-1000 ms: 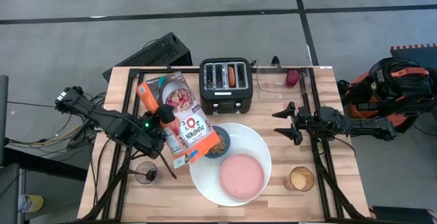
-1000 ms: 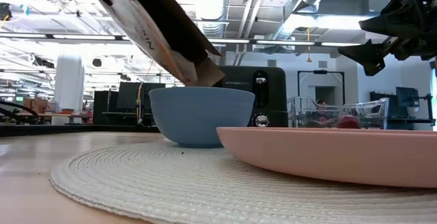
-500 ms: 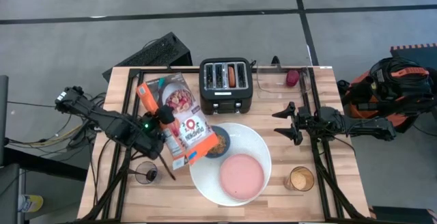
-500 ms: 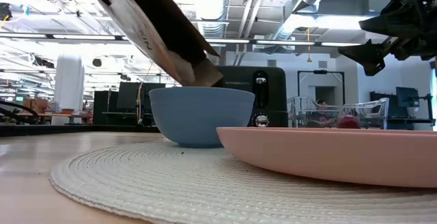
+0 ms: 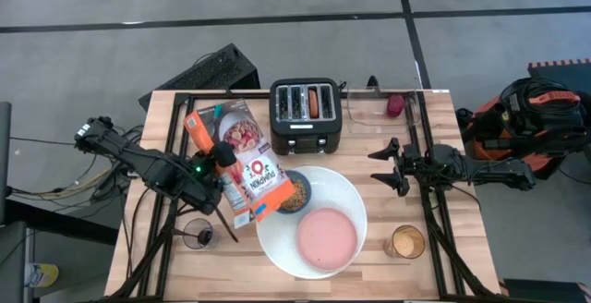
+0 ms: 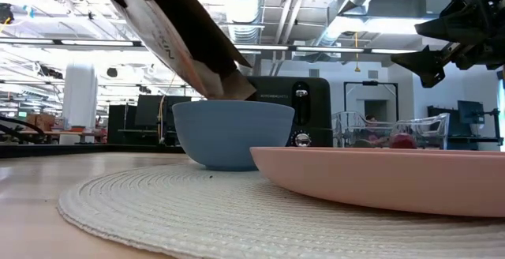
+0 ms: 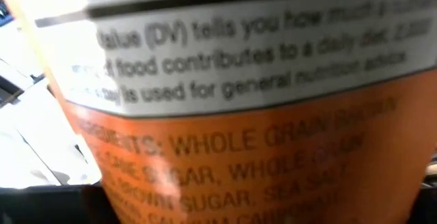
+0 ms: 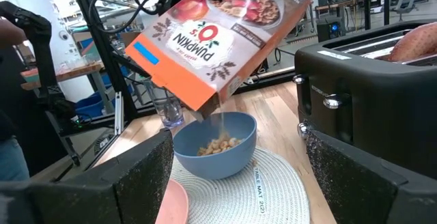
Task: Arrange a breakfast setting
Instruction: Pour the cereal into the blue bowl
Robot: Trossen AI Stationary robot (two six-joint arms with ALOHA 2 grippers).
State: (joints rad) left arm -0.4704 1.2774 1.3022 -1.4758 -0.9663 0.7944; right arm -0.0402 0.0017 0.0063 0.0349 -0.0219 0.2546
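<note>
My left gripper (image 5: 222,163) is shut on the orange cereal box (image 5: 242,160), which is tilted with its open end over the small blue bowl (image 5: 295,197). Cereal falls from the box (image 8: 225,33) into the bowl (image 8: 215,145). The bowl and the pink saucer (image 5: 326,238) rest on a big white round woven mat (image 5: 351,197). The clear tumbler (image 5: 197,234) stands left of the mat. Round toasted bread (image 5: 315,102) sticks out of a slot in the black toaster (image 5: 307,123). My right gripper (image 5: 386,166) is open and empty, right of the mat. I see no spoon. My left gripper holds the cereal box at its left long edge, about halfway along, coming slanted down from the table's left. One dark finger (image 5: 224,155) lies on the printed front face; the other is hidden under the box. The box is lifted clear, its open end (image 6: 229,85) sloping down just above the bowl's rim.
An amber glass (image 5: 404,242) stands near the front right. A clear container (image 5: 369,114) with a dark red thing (image 5: 395,104) sits at the back right beside the toaster. The table's right part around my right gripper is bare wood (image 5: 443,220).
</note>
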